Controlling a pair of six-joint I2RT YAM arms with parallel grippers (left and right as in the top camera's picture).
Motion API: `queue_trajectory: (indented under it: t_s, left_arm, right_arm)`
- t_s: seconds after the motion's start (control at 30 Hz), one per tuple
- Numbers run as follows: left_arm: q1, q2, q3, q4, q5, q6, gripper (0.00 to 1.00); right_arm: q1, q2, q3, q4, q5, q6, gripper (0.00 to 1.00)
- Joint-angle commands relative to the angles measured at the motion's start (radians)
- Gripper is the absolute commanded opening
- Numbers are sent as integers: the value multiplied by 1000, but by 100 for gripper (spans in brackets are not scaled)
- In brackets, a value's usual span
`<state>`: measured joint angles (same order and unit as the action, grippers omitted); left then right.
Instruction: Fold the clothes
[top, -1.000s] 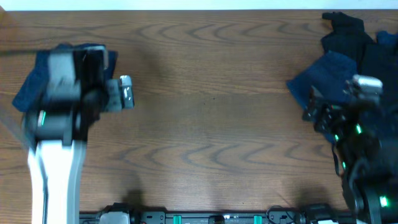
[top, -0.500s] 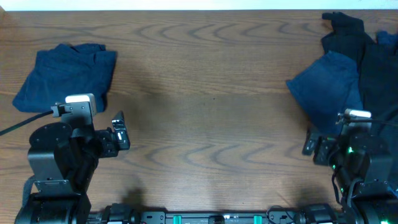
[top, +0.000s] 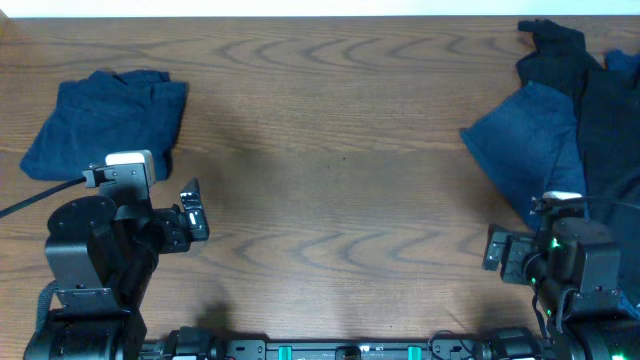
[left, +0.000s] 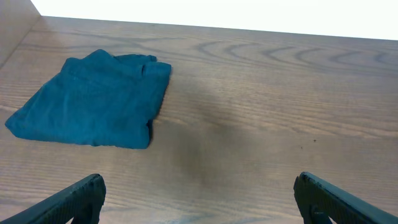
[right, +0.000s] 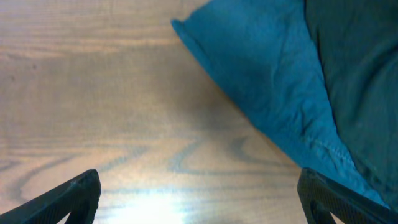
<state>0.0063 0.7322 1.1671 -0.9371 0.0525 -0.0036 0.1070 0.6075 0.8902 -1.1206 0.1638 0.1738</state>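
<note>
Clothes: a folded mid-blue cloth garment (top: 105, 122) lies at the far left corner of the brown wood-grain table (top: 340, 170). Raised above the table's left side, the left gripper (top: 193, 210) is spread wide and holds nothing. The right gripper (top: 497, 248) is spread and bare too, near the wrinkled heap of mid-blue and dark navy cloth (top: 565, 120) at the table's right end.

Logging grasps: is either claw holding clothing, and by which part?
Nothing is held. The left claw and right claw are both open and empty; neither touches the clothes.
</note>
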Motion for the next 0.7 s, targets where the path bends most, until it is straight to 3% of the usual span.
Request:
queue_trajectory:
  t_s: [0.0, 0.23, 0.4, 0.67]
  left_arm:
    - [3, 0, -5, 0, 0, -5, 98]
    - [3, 0, -5, 0, 0, -5, 98]
    - [3, 0, -5, 0, 0, -5, 98]
    - [3, 0, -5, 0, 0, -5, 98]
  right_arm:
    - [-5, 1, -2, -24, -7, -7, 99]
    - [3, -76, -50, 134, -15, -86, 99]
    - [-21, -249, -245, 366, -71, -196, 99]
    - [-86, -505, -528, 625, -154, -206, 99]
